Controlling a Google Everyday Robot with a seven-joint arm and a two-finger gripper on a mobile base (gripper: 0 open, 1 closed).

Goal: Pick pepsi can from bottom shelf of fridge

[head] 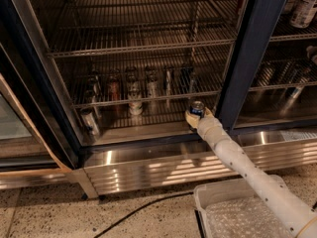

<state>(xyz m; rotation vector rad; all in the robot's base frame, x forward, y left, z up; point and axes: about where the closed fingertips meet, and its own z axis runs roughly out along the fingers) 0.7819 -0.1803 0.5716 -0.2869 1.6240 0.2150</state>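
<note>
The fridge point(251, 58) stands open, with a dark navy frame and chrome wire racks. My white arm reaches in from the lower right. My gripper point(197, 115) is at the front right of the bottom shelf point(158, 117), close to the door post. It is shut on the pepsi can point(197, 107), a dark-blue can with a shiny silver top. The can is upright and sits at the shelf's front edge, with cream fingers point(190, 118) around its lower part.
Several cans stand on the rack behind, among them a red-orange can point(114, 88) and silver-white cans point(151, 85). Another can point(89, 121) stands low at the left. A ribbed steel base panel point(163, 165), a white bin point(233, 207) and a black cable point(138, 209) lie below.
</note>
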